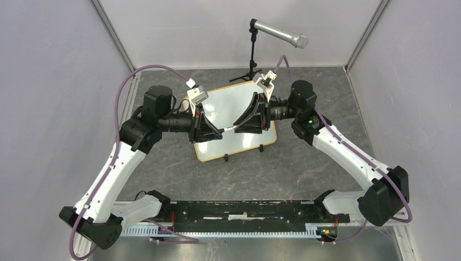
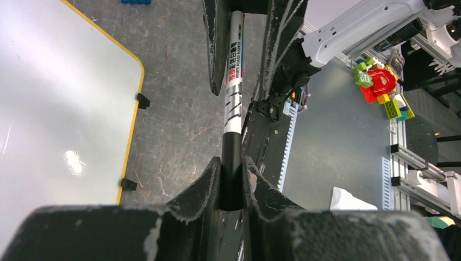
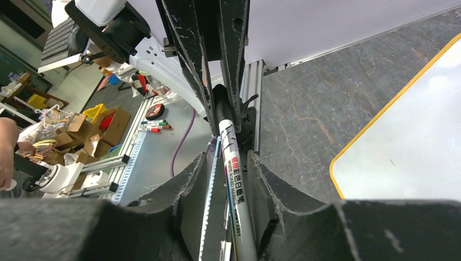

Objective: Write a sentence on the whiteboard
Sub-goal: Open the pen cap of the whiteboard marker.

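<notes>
The whiteboard (image 1: 239,144) lies flat mid-table, and seen from above both claws meet over it. The left gripper (image 2: 231,182) is clamped on the black end of a marker (image 2: 234,92). The right gripper (image 3: 228,174) is closing on its white barrel, printed "WHITE BOARD MARKER".

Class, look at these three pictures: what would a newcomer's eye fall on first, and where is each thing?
Above the whiteboard, the left gripper is shut and the right gripper is closing on one marker held between them. The board's glossy white face, rimmed in orange, shows no writing where visible. A silver microphone stands behind the board.
</notes>
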You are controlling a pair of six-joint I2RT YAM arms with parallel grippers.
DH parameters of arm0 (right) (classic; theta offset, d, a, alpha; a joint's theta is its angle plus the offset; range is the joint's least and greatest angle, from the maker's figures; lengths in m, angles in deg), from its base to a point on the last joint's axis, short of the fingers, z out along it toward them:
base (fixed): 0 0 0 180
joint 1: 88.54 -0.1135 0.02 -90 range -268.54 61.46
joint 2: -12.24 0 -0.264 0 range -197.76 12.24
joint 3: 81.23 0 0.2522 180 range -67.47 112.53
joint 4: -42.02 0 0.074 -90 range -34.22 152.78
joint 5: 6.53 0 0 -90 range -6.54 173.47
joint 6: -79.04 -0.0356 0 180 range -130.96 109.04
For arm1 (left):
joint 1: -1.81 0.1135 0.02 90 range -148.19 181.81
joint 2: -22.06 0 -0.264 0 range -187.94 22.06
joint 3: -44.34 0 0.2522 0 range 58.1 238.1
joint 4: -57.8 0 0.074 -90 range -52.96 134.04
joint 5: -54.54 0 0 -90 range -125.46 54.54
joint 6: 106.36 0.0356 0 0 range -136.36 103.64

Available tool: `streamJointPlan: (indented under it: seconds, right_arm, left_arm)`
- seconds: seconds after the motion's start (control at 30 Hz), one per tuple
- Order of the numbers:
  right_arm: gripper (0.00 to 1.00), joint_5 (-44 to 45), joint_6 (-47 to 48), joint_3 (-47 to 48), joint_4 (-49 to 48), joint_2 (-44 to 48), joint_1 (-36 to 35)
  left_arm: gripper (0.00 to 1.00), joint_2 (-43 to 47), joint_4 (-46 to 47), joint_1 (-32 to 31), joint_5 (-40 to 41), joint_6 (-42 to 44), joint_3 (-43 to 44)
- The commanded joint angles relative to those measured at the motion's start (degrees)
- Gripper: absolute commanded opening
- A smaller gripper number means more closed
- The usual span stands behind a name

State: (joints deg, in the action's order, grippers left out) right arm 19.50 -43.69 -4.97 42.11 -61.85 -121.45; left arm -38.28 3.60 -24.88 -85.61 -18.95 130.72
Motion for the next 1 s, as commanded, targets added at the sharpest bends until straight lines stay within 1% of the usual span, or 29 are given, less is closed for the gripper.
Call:
streamJointPlan:
  seconds: [0.0, 0.2, 0.27, 0.3, 0.33, 0.53, 0.6, 0.63, 0.7, 0.8, 0.97]
  right_arm:
    - [0.35, -0.4, -1.1, 0.8, -3.2, 1.1, -0.6]
    - [0.21, -0.8, -2.5, 0.2, -4.9, 1.5, -0.7]
    - [0.12, -1.1, -2.9, 0.0, -5.5, 1.7, -0.7]
    - [0.05, -1.3, -2.8, 0.0, -5.6, 1.9, -0.6]
    - [0.00, -1.3, -2.8, -0.1, -5.5, 2.0, -0.6]
    - [0.00, -1.2, 0.5, 0.7, -1.8, 2.7, 1.6]
    - [0.00, -1.0, 3.8, 1.9, 2.5, 2.7, 2.6]
    - [0.00, -1.0, 5.2, 2.6, 4.3, 2.8, 3.3]
    - [0.00, -0.9, 7.3, 3.3, 6.9, 2.9, 4.8]
    - [0.00, -1.7, 8.8, 3.4, 8.8, 3.4, 8.4]
    - [0.00, -4.3, 9.0, 2.9, 9.1, 4.0, 15.2]
  left_arm:
    - [0.02, -0.3, 2.0, 0.4, 0.1, -2.2, 1.0]
    - [0.02, -0.4, 2.0, 0.3, 0.1, -2.2, 1.1]
    - [0.02, -0.5, 1.4, 0.4, 0.6, -1.4, 1.6]
    - [0.02, -0.4, 0.9, 0.4, 1.0, -0.8, 1.8]
    - [0.02, -0.3, 0.5, 0.4, 1.5, -0.3, 1.9]
    - [0.02, 1.1, -1.4, 0.8, 2.2, 1.8, 1.0]
    - [0.02, 1.6, -2.4, 1.0, 2.4, 2.5, 0.7]
    - [0.02, 1.8, -2.8, 1.1, 2.5, 4.7, 0.6]
    - [0.02, 2.4, -3.7, 1.5, 2.6, 5.9, 0.2]
    - [0.02, 3.0, -4.4, 2.1, 2.6, 7.1, -0.5]
    - [0.02, 3.8, -5.0, 3.6, 2.4, 8.5, -1.9]
